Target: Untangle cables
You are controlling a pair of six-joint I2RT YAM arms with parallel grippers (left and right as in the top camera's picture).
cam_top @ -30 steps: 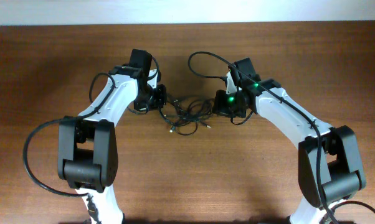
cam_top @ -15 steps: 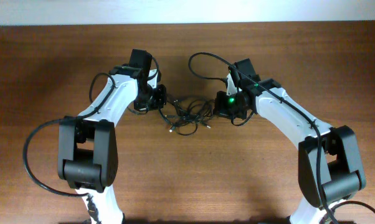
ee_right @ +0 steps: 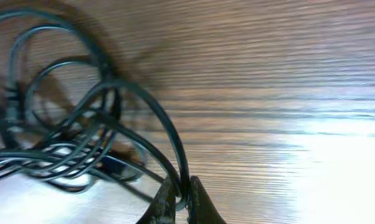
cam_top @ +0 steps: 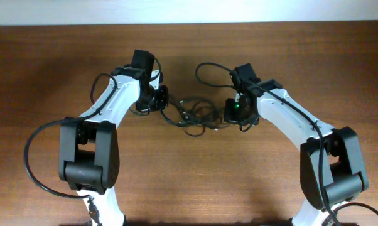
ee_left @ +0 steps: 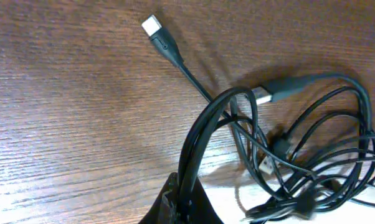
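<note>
The cables (cam_top: 196,117) are a knotted bundle of thin black wires on the brown table, between my two grippers. My left gripper (cam_top: 161,100) is shut on strands at the bundle's left end. In the left wrist view the cables (ee_left: 287,155) loop up from the left gripper's jaws (ee_left: 182,204), and a light plug tip (ee_left: 152,25) lies free at the top. My right gripper (cam_top: 234,115) is shut on a strand at the bundle's right end. In the right wrist view the cables (ee_right: 69,137) spread left from the right gripper's jaws (ee_right: 181,198).
The thicker black arm cable (cam_top: 209,66) loops above the right wrist, and another arm cable (cam_top: 32,147) loops at the left arm's base. The white wall edge (cam_top: 189,11) runs along the far side of the table.
My right gripper has moved right and a little toward the front, pulling the bundle's right end with it. The bundle is stretched wider. The left gripper has stayed put.
</note>
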